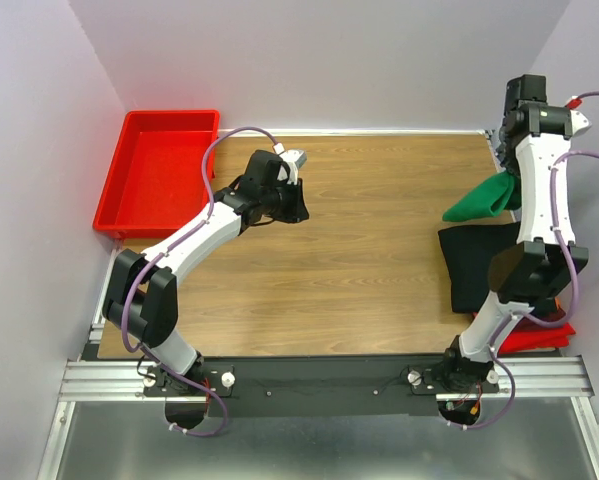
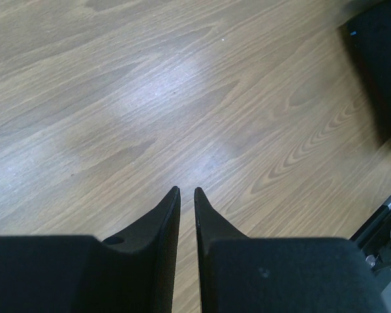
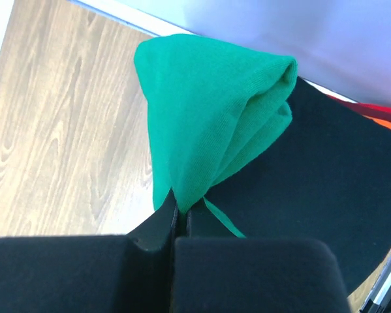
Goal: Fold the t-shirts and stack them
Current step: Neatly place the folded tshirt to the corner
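At far right, green t-shirt [image 1: 482,199] in right jaws, lengthwise leftward (left jaws narrow).

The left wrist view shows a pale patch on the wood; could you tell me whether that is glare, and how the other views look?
Left wrist: yes, soft glare washes out the table grain mid-frame, the rest sharp. Right wrist: the green t-shirt is crisp enough to show its knit, with pale glare on the wood to its left. Top external: even light, only a faint shadow under the left arm.
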Motion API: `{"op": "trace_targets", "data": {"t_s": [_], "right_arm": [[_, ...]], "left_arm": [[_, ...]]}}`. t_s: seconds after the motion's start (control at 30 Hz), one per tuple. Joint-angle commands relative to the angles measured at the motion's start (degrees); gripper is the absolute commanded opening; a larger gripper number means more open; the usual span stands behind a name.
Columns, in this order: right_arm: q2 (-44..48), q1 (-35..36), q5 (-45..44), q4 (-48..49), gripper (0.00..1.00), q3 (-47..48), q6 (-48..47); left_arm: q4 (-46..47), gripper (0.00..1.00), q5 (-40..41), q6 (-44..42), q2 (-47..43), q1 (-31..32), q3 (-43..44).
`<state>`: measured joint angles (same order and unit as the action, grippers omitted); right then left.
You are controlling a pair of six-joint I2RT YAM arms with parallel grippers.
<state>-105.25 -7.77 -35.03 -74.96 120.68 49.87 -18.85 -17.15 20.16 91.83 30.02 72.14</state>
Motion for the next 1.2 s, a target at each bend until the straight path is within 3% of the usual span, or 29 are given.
{"op": "trace_targets", "data": {"t_s": [0.0,0.23,0.73,0.8,0.83,0.87,0.9,0.93,1.17], "right_arm": [[3.3,-1.2,-0.9,-2.5,0.00,2.7,-0.8],[9.9,-1.6,-1.0,-3.3,0.00,-2.5,-0.2],[24.3,-1.5,-0.2,-3.2,0.00,-26.1,2.7],[27.3,-1.5,1.2,-3.3,0.08,-30.4,3.0],[28.5,-1.5,1.5,-3.3,0.19,-31.6,3.0],[30.9,-1.5,2.1,-3.4,0.54,-34.2,3.0],[32.5,-1.5,3.1,-3.4,0.69,-35.3,2.2],[35.0,-1.5,3.5,-3.9,0.98,-37.1,1.6],[41.9,-1.5,9.8,1.9,1.00,-38.2,-4.4]], "left_arm": [[1.0,0.22,-1.1,0.0,-0.8,0.1,-0.3],[1.1,0.22,-1.4,0.1,-0.3,0.1,-0.2],[1.9,0.22,-2.3,0.2,0.4,2.4,-1.4],[2.0,0.22,-2.4,0.2,0.5,3.0,-1.5],[2.2,0.22,-2.5,0.2,0.5,3.2,-1.6],[2.2,0.22,-2.5,0.2,0.5,3.6,-1.7],[2.3,0.22,-2.5,0.1,0.5,3.6,-1.7],[2.5,0.22,-2.5,0.2,0.5,3.7,-1.9],[3.0,0.22,-2.8,-0.1,0.5,3.7,-2.4]]}}
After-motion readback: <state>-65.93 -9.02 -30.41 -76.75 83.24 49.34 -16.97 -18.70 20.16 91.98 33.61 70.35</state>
